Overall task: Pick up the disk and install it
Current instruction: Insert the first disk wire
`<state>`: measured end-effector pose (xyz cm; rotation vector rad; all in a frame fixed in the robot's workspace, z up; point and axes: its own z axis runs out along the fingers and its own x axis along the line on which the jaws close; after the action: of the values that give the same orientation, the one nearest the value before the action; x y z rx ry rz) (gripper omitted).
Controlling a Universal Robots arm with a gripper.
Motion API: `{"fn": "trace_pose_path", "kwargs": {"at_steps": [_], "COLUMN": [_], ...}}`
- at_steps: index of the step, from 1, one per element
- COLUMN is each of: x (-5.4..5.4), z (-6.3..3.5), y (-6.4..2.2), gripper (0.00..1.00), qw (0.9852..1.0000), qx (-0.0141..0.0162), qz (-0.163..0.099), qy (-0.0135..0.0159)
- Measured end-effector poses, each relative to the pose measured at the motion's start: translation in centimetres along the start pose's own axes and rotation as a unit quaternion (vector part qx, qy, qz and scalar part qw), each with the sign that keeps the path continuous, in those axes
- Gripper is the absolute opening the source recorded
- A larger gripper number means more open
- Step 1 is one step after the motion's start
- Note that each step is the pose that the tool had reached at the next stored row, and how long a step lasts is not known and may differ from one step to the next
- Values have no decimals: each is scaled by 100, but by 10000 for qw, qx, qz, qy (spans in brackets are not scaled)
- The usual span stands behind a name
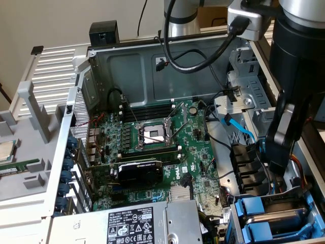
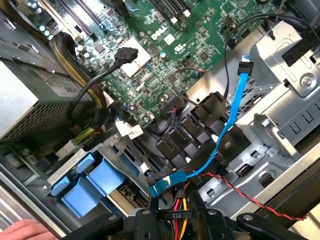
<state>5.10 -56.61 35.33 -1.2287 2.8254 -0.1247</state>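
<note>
Two bright blue drive carriers (image 1: 254,211) sit stacked in the bay at the case's near corner on the exterior view's right, with grey metal showing between them. Which one holds the disk I cannot tell. Their blue tabs (image 2: 92,185) show in the wrist view too. My gripper (image 1: 278,152) hangs just beyond that bay, over the cable bundle. Its two black fingers (image 2: 146,221) flank a black power connector (image 2: 177,215) marked P10, which spans the gap between them. Red and yellow wires run from the connector. The end of a blue data cable (image 2: 162,188) lies just beside it.
The open case holds a green motherboard (image 1: 152,147) with an empty processor socket, a graphics card (image 1: 139,172) and a grey power supply (image 1: 147,223). Black cable clips (image 2: 195,132) and a metal drive cage (image 1: 244,91) crowd the gripper. A person's hand (image 2: 20,231) rests by the case edge.
</note>
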Motion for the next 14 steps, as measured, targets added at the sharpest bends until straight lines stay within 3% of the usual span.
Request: {"fn": "trace_pose_path", "kwargs": {"at_steps": [14], "x": [-40], "z": [62], "y": [55], "gripper": [35], "qw": [10000], "qx": [53], "qz": [3], "qy": [-48]}}
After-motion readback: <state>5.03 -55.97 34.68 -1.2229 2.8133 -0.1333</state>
